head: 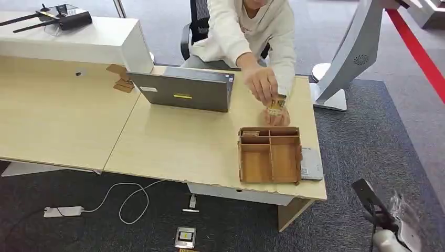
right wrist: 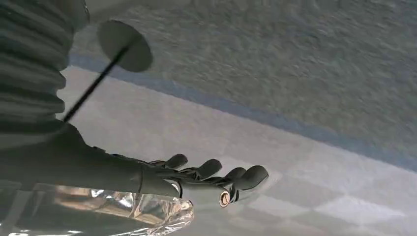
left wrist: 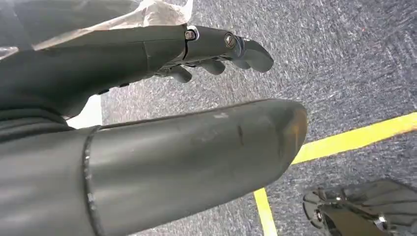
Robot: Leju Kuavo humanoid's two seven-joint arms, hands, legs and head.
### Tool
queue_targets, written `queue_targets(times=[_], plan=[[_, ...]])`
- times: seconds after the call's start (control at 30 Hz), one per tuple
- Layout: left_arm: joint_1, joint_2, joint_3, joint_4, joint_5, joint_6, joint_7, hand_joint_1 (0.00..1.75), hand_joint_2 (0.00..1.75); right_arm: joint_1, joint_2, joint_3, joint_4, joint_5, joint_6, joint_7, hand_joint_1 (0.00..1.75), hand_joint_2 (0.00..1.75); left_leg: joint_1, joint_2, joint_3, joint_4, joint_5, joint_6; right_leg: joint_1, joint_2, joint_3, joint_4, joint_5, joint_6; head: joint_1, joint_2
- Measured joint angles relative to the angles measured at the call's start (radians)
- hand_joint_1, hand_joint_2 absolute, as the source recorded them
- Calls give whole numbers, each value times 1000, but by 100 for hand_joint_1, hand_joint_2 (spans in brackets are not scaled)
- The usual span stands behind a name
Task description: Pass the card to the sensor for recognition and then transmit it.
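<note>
A person in a white top leans over the far right of the wooden table (head: 173,142) and holds a small card (head: 276,103) in both hands, just beyond a wooden compartment box (head: 269,155). A flat grey sensor pad (head: 311,164) lies against the box's right side at the table edge. My left hand (left wrist: 211,46) hangs over dark carpet with its fingers apart and holds nothing. My right hand (right wrist: 211,178) hangs over a pale floor, fingers stretched out, holding nothing. My right arm (head: 385,223) shows at the lower right, below the table.
A grey laptop (head: 181,89) stands open at the table's back. A white raised counter (head: 78,39) carries a black device with antennas (head: 63,18). A white stand (head: 346,58) rises at the right. On the floor lie a power strip (head: 63,211) and a small device (head: 184,237).
</note>
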Motion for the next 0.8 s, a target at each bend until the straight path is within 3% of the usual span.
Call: queue_targets(times=[0.2, 0.53, 0.8], plan=[[0, 0, 6, 0, 0, -4, -2, 0, 0, 65, 2, 0, 55, 2, 30, 27, 0, 175, 0, 0, 0, 0, 0, 0, 0, 0, 0, 0, 0, 0, 0, 0], [0, 2, 6, 0, -11, -16, -4, 0, 0, 164, 7, -19, 114, -54, 148, 99, 0, 175, 0, 0, 0, 0, 0, 0, 0, 0, 0, 0, 0, 0, 0, 0], [0, 3, 6, 0, -16, -23, -6, 0, 0, 218, 15, -43, 145, -77, 188, 135, 0, 175, 0, 1, 1, 0, 0, 0, 0, 0, 0, 0, 0, 0, 0, 0]])
